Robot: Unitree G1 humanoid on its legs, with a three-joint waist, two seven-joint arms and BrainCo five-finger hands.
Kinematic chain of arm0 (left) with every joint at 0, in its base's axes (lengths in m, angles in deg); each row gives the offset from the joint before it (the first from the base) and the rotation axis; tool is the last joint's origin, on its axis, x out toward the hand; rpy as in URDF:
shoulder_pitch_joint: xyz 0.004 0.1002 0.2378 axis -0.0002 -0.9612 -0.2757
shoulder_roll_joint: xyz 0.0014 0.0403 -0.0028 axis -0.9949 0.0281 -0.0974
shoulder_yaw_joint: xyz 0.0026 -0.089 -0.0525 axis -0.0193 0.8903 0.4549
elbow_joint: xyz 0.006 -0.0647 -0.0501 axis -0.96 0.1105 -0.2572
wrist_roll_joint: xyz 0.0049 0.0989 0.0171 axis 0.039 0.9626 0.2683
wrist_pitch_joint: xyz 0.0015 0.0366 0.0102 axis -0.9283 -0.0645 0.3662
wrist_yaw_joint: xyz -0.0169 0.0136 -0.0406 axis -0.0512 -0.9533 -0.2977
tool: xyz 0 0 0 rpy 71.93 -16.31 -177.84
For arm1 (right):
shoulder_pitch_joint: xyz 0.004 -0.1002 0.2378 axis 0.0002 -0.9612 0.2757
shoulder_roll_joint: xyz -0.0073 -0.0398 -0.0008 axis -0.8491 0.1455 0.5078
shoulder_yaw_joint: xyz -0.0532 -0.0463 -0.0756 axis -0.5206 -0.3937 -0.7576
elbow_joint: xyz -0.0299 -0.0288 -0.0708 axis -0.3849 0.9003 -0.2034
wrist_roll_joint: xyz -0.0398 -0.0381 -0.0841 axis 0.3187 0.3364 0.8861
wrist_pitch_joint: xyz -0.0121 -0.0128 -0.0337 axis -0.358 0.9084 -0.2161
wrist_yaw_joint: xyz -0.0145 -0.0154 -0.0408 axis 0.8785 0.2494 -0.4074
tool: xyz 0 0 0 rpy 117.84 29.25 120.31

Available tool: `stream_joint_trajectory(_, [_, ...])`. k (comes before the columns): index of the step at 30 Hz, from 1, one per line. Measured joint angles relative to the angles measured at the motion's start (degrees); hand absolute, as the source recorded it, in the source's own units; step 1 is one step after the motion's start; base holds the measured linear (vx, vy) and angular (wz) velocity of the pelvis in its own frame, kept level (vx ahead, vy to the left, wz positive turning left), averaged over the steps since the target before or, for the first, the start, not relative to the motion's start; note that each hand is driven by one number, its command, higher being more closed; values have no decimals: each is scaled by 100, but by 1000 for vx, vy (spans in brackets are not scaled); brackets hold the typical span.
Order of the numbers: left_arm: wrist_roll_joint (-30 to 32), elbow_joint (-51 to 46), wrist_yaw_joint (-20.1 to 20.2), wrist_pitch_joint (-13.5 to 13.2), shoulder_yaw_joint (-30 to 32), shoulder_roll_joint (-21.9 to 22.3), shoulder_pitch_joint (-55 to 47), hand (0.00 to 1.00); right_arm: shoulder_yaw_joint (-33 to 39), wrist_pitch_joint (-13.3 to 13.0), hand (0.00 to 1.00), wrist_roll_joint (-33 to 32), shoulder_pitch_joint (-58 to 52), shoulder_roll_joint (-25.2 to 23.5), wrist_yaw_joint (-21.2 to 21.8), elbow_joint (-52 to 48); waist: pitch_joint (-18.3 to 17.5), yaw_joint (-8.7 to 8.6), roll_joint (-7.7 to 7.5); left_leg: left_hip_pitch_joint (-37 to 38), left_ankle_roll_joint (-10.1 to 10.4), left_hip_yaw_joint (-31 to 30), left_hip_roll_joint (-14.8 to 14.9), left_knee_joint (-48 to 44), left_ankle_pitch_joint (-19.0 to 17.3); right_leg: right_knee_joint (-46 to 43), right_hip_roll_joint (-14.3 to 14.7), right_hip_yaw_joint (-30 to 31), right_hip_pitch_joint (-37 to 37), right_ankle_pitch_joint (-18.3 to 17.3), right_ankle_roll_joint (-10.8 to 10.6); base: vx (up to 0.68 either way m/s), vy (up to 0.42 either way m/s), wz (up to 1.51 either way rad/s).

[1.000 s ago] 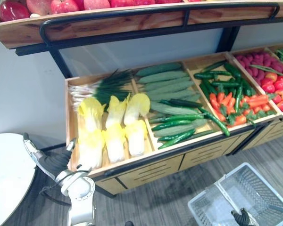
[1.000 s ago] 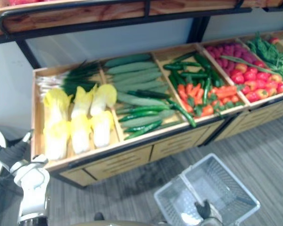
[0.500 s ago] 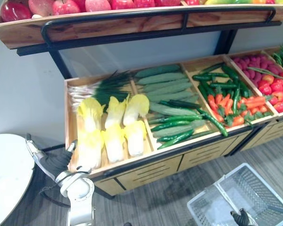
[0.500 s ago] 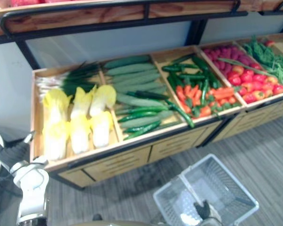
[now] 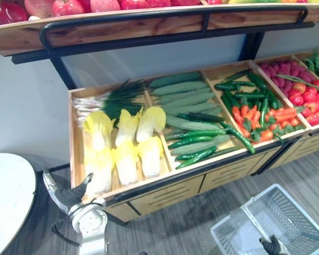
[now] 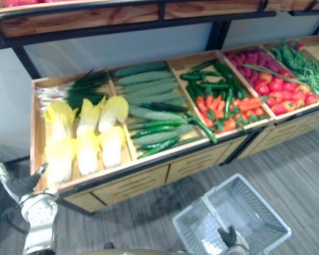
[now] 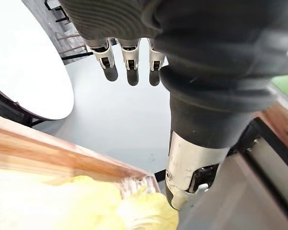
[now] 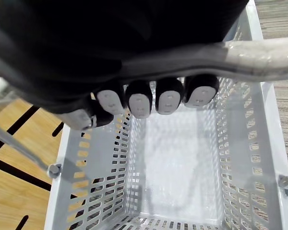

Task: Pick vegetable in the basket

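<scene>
A wooden stand holds yellow cabbages (image 5: 125, 143), spring onions (image 5: 114, 98), cucumbers (image 5: 186, 101), carrots with green peppers (image 5: 255, 114) and red vegetables (image 5: 303, 90). My left hand (image 5: 69, 195) hangs open at the stand's front left corner, just below the cabbages, touching nothing. In the left wrist view its fingers (image 7: 129, 60) are straight and a cabbage (image 7: 86, 206) lies close beyond the crate edge (image 7: 53, 153). My right hand (image 5: 271, 245) is shut on the handle (image 8: 259, 57) of a grey plastic basket (image 5: 290, 212), which hangs empty over the floor.
A round white table (image 5: 8, 196) stands at the left, close to my left arm. An upper shelf (image 5: 127, 24) with a black rail and red apples (image 5: 69, 6) overhangs the back of the stand. Grey wood floor lies in front.
My left hand has dropped lower and drifted right, closer to the stand's front left corner. The right hand keeps its hold on the basket handle.
</scene>
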State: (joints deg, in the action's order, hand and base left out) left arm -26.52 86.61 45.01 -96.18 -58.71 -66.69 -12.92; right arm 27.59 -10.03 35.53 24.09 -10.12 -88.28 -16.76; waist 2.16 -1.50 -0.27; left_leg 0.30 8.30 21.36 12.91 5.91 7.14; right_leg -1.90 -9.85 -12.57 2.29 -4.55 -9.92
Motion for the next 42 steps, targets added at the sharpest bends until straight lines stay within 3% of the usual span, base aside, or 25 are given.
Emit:
stream_joint_trajectory(13, [-4,159,163,111,67,-1,0,0,20,22,100,-1,0,-38,106,0,-26,-3,-35,0,4,-1,-1,1,-18,14,0,5,0,0,0,0,0,0])
stream_joint_trajectory(30, [-229,1242,210,212,266,-103,99,0,64,42,100,2,31,-35,220,-19,-28,0,-34,-27,42,12,-6,0,-75,86,0,18,-19,0,-1,0,0,0])
stream_joint_trajectory(42, [-224,1255,213,215,258,-148,358,0,59,76,100,2,125,-16,219,-28,-9,-8,-14,-122,49,28,-10,-6,-80,92,0,35,-121,-1,0,0,0,0])
